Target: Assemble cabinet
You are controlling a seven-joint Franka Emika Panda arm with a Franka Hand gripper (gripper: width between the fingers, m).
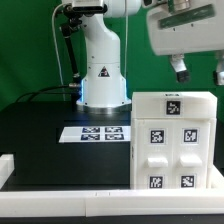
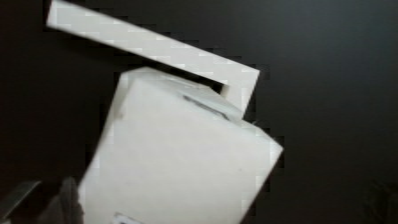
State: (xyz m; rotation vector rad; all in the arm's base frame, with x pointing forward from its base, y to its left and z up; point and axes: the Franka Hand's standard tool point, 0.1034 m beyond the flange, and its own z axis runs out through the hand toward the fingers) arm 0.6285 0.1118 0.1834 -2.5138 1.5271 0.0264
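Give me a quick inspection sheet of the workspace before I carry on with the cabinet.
Surface: black table, white rail along the near edge.
Job's things: cabinet upright at the exterior view's right, tagged blocks in its front.
Clutter: nothing seen beyond the marker board lying flat by the robot base.
Grippers: gripper above the cabinet, apart from it, holding nothing; jaws look apart.
Cables: dark cable beside the base.
Surroundings: green backdrop.

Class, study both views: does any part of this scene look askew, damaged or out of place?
Nothing stands out. The large white tagged cabinet stands upright and intact on the black table; the flat white marker board lies flat beside it; the gripper hangs above, touching nothing.
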